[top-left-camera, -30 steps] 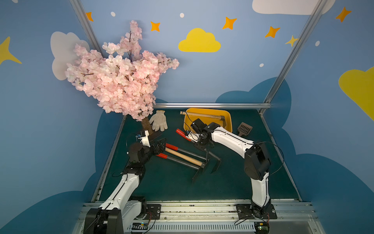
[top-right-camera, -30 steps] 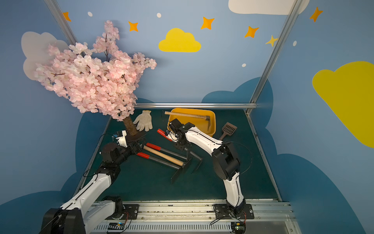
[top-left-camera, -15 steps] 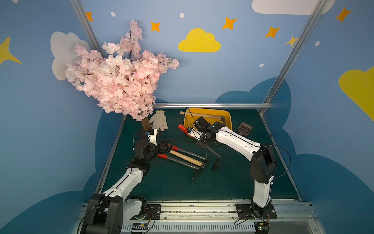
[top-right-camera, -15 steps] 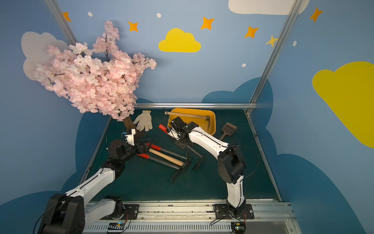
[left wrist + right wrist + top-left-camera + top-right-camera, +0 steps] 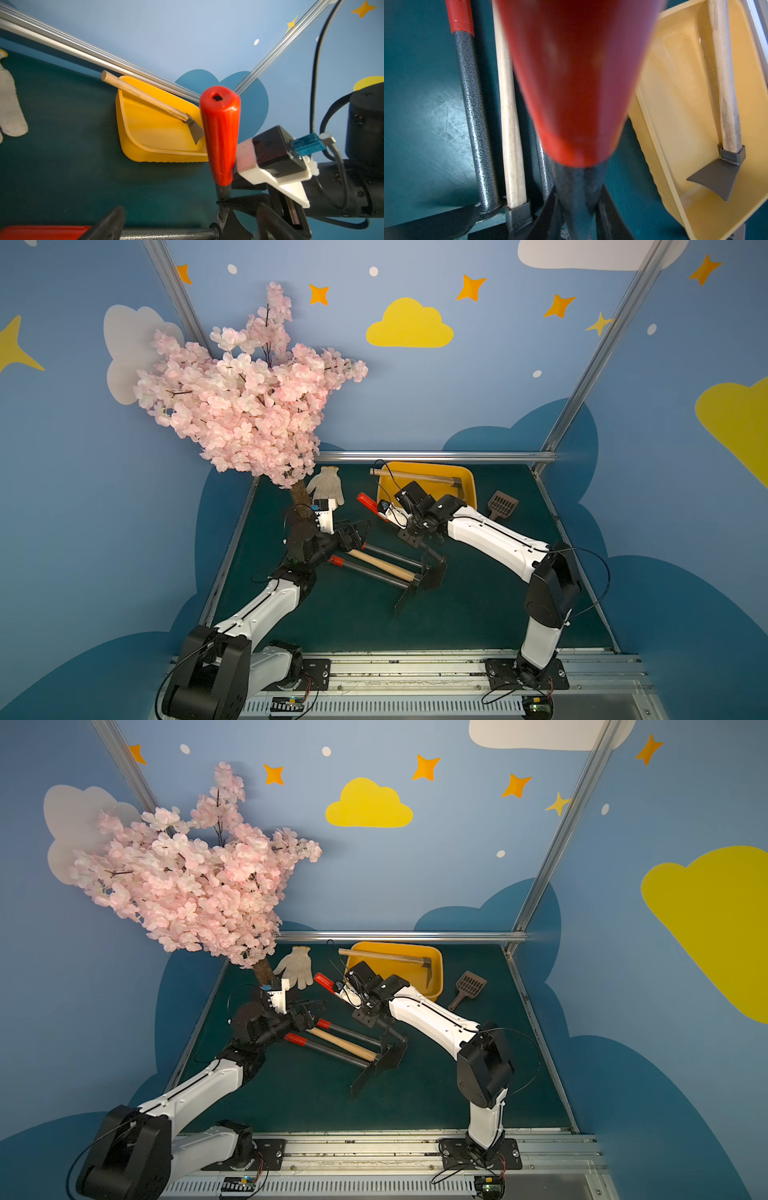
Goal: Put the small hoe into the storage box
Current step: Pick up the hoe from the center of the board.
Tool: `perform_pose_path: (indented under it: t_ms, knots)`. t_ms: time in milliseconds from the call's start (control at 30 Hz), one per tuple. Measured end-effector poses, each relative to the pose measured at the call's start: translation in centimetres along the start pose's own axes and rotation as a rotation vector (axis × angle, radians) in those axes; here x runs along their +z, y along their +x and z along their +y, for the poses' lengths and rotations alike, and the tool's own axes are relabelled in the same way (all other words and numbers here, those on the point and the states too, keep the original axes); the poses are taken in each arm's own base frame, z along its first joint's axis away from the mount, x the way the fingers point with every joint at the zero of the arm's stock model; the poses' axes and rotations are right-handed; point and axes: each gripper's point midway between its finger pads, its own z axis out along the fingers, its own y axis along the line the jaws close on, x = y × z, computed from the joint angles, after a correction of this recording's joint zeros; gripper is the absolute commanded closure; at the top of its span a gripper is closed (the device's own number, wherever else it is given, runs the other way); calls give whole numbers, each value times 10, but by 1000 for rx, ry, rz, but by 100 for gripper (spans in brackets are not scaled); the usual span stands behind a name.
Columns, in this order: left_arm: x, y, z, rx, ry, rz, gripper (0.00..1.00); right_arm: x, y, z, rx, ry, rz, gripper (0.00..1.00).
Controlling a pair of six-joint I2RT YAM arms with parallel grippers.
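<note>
Your right pincer (image 5: 411, 531) is pinching the small hoe (image 5: 368, 502) on the dark shaft just under its red grip. It holds the hoe clear of the mat (image 5: 332, 614), red end tilted up. The storage box (image 5: 467, 489) sits just beyond that pincer, further out along its reach. It is not empty: a wooden-handled hoe (image 5: 415, 477) already lies across it, handle end poking over the rim. Your left pincer (image 5: 355, 531) is spread wide and holds nothing. It hovers near the right pincer, over the grip ends of the three tools (image 5: 380, 566) left on the mat.

Here is what I judge could go wrong:

- **Twisting in the grip:** the hold is on a narrow round shaft with the head well away from the jaws (I can't make out how squarely they sit). A quick swing could let the hoe twist in the grip.
- **Snagging:** the head hangs close above the heads of the tools beneath that pincer. If you travel low, it may snag them.
- **Bad landing:** the box looks shorter than the hoe. A flat drop could land on the wooden handle or the rim and roll out, or tip the shallow tub.
- **Collision:** keep the left pincer out of the swing path.
</note>
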Motion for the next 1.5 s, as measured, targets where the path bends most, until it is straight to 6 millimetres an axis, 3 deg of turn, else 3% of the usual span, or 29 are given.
perform_pose_path:
  t_ms: [233,767,867,1067,1200,1233,1400,1500]
  knots:
    - [8,-8,-9,4,24,-29,1,0,-1,4,-5,-8,-4,100]
    - [39,-32,2,-33,30,-113,6,-1,-4,12,-23,-18,-8,100]
    - [44,-31,5,-51,36,-115,16,-1,-5,12,-24,-17,-8,100]
    - [46,-33,-2,-64,75,-129,51,0,-6,10,-22,-5,-16,100]
    - [45,-35,-11,-123,123,-124,94,1,-6,9,-21,3,-14,100]
    - [46,-35,-17,-120,139,-127,97,3,-6,8,-19,4,-11,100]
    - [45,-38,-14,-116,131,-137,97,7,-9,6,-15,22,-14,100]
    - [46,-38,-11,-123,130,-148,97,9,-10,4,-6,39,-7,88]
